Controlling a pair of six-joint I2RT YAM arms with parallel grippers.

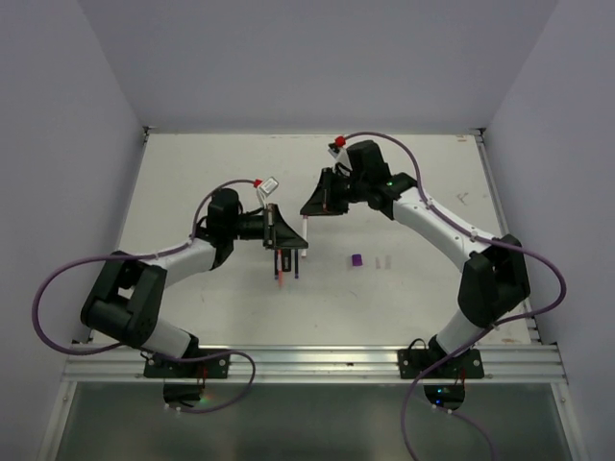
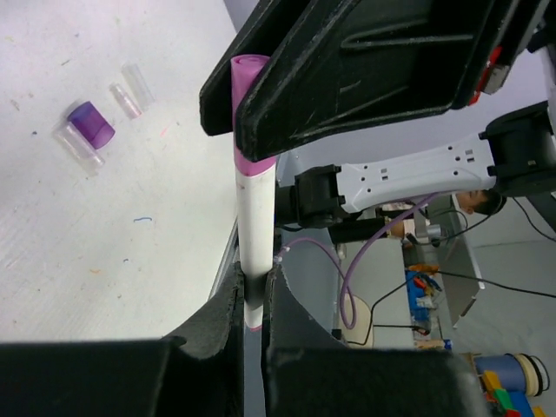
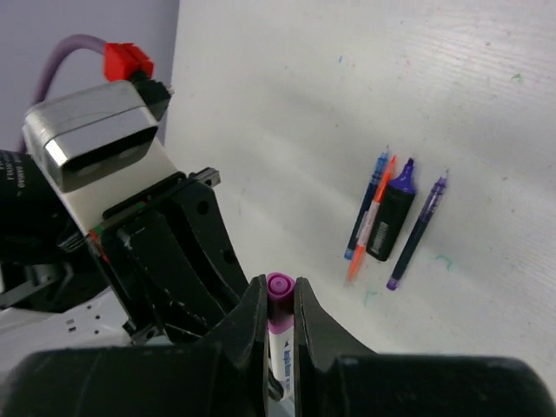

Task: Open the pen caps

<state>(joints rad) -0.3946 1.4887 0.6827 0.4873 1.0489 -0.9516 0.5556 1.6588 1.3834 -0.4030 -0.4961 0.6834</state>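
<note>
Bridging the arms, a white pen (image 2: 256, 217) is clamped at its body by the left gripper (image 2: 254, 294), its pink cap (image 2: 250, 95) by the right gripper (image 3: 280, 300).

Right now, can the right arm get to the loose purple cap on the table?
Probably not yet. The right hand is shut on the pink end of a pen that the left hand also grips. The purple cap itself lies in the open on the table, nothing over it.
</note>
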